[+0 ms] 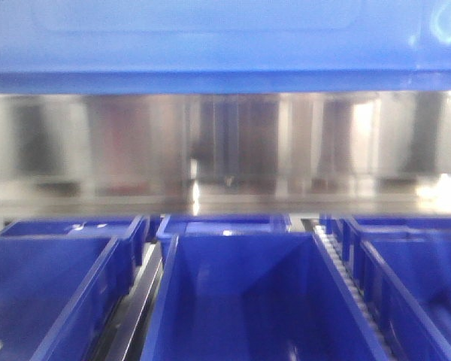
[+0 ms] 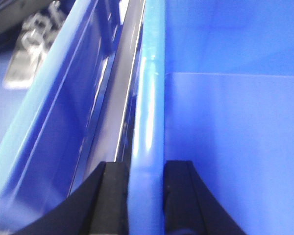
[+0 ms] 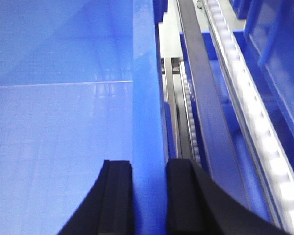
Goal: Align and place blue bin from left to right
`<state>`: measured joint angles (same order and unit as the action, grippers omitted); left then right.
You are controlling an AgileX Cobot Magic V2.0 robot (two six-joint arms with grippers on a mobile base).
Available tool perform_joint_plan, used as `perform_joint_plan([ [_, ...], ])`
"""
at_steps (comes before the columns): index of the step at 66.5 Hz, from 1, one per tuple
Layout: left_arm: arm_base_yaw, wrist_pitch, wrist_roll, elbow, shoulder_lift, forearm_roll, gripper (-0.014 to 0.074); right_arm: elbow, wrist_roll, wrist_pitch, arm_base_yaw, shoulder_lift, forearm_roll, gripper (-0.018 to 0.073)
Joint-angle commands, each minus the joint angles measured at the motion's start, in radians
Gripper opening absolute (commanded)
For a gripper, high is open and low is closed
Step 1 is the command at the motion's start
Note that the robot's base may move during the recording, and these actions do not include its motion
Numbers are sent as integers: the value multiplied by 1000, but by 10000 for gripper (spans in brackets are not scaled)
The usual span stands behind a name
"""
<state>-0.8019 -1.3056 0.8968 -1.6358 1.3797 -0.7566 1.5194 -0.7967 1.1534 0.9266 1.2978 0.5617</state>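
I have both pincers on the blue bin (image 2: pixel 149 88). The left gripper (image 2: pixel 147 169) is shut tight on the bin's left wall, one black finger on each side. The right gripper (image 3: pixel 149 166) is shut the same way on the right wall. I see no gap at either wall.

The bin is up in the air above the rack and its tracks. A dark rail (image 2: pixel 120 98) runs below its left edge, and just past that is the left neighbour bin (image 2: pixel 49 127). A roller rail (image 3: pixel 250 122) runs below its right edge. I think it is the big pale-blue one in the front view (my grippers are out of that picture). It fills the top of that view, with a shiny metal back wall (image 1: pixel 225 143) under it.

What matters for the next move: the bin's long side runs straight away from me, in line with the rails, and I hold it at the near end. Going right means crossing the roller rail toward the right-hand bins (image 1: pixel 421 286). The right arm is on that side, so I guess it should lead. Both arms must go together, or the bin may turn.
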Motion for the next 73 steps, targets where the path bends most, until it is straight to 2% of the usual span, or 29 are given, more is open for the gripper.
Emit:
perform_joint_plan([
  [1,-19,94,23,-11,-8,-15,-111,13,-6,-113,14,-15,1,-78],
  [73,-19,94,23,-11,-8,-15,-111,13,-6,-113,14,-15,1,-78],
])
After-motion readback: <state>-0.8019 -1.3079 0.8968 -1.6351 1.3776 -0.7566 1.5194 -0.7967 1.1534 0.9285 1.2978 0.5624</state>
